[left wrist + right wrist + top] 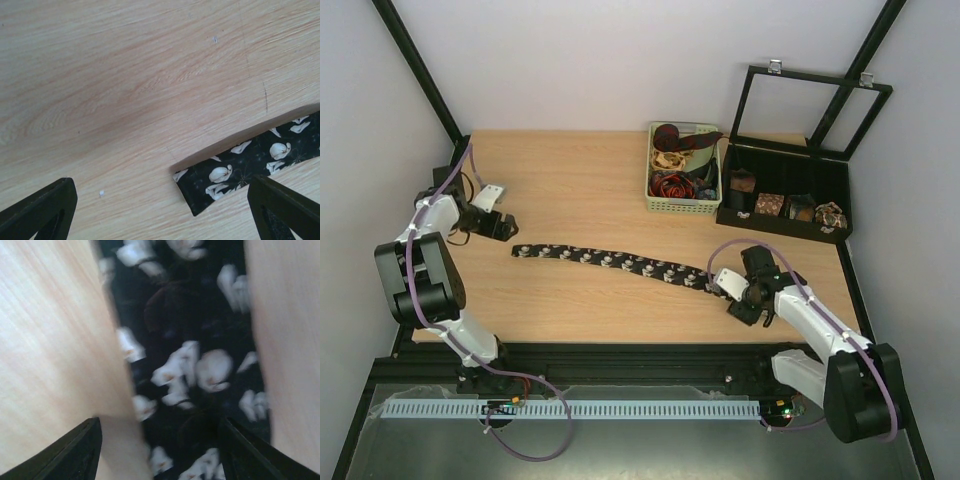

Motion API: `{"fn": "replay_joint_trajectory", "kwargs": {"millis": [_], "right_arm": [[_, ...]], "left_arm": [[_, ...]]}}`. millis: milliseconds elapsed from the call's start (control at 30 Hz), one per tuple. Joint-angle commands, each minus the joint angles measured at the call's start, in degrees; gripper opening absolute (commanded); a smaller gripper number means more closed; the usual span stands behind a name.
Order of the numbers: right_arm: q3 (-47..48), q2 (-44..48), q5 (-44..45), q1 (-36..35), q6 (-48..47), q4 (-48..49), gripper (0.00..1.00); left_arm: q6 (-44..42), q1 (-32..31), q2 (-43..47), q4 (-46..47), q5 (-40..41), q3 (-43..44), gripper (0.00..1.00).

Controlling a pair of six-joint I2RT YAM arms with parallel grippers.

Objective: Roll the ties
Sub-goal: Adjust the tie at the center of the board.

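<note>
Top view, tie position: You found the black tie (620, 263) lying flat and slightly slanted across the table (590, 190). Its left tip was just beside the left gripper (506, 226) and its right end was at the right gripper (732, 290).
Top view, count: You counted one tie on the table. Four rolled ties (769, 204) sat in separate compartments of the open-lidded case (780, 228). You could not count the heaped ties (672, 186) in the green basket (681, 207).
Top view, jaws: Both pairs were too small in this view for you to judge.
Left wrist view, tie position: The narrow end of the black tie (240, 172) lay flat on the table (125, 90). It was ahead of the left gripper (160, 195), on the right side of the view.
Left wrist view, count: You saw one tie end and two fingers (45, 210).
Left wrist view, jaws: They stood wide apart with bare table between them. The tie ran close past one fingertip, but you could not tell whether they touched.
Right wrist view, tie position: The black tie (190, 340) ran lengthwise under the right gripper (159, 424). It lay flat on the table (50, 340), and the picture was blurred.
Right wrist view, count: You saw one tie and two fingers.
Right wrist view, jaws: They were apart and only the right one was over the tie. You could not tell whether they touched the fabric.
</note>
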State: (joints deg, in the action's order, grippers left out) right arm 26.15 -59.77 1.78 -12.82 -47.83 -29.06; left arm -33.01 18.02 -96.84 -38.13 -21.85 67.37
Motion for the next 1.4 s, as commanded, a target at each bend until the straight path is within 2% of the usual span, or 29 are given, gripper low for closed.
{"fn": "replay_joint_trajectory", "kwargs": {"millis": [0, 100, 133, 167, 267, 333, 500, 600, 733, 867, 1133, 1367], "right_arm": [[-1.5, -1.4, 8.1, -0.5, -1.3, 10.2, 0.53], [0.1, -2.4, 7.9, -0.6, -2.1, 11.2, 0.17], [2.0, -2.7, 7.4, -0.6, -1.6, 10.1, 0.07], [4.2, -3.0, 6.6, -0.6, -1.3, 8.2, 0.02], [11.8, -4.2, 4.2, -0.4, 0.5, 1.2, 0.01], [17.5, -6.2, -0.3, -0.1, 0.9, -8.2, 0.01], [27.3, -15.3, -7.0, 1.4, -1.1, -26.8, 0.01], [32.0, -21.7, -10.4, 5.0, -2.1, -33.4, 0.01], [36.8, -26.5, -9.6, 8.7, -2.1, -33.7, 0.01], [39.4, -28.5, -9.2, 9.9, -3.0, -33.6, 0.01], [40.2, -29.3, -7.9, 9.9, -4.0, -33.0, 0.01], [39.5, -28.2, -6.9, 10.1, -4.6, -31.7, 0.01]], "left_arm": [[-2.1, -0.5, 1.6, 3.5, -1.0, -1.9, 0.96], [-2.0, -0.6, 1.2, 4.0, -0.3, -1.6, 0.96], [-2.2, -0.6, 0.9, 3.9, -0.3, -1.4, 0.96], [-2.7, -0.6, 0.8, 3.8, -0.3, -1.3, 0.96], [-5.5, -0.8, 1.1, 3.7, -1.0, -1.6, 0.96], [-9.8, -1.0, 1.1, 2.1, -2.4, -1.6, 0.96], [-31.2, -1.8, 1.6, -8.1, -5.2, -2.9, 0.95], [-40.1, -2.4, 3.9, -8.9, -3.4, -6.8, 0.92], [-47.5, -4.0, 8.6, -2.2, 1.1, -15.7, 0.85], [-48.8, -6.2, 10.6, 4.8, 3.1, -20.4, 0.74], [-46.5, -9.6, 7.2, 13.6, 3.3, -19.3, 0.59], [-48.7, -9.8, 0.2, 14.3, 6.8, -16.7, 0.38]]}}
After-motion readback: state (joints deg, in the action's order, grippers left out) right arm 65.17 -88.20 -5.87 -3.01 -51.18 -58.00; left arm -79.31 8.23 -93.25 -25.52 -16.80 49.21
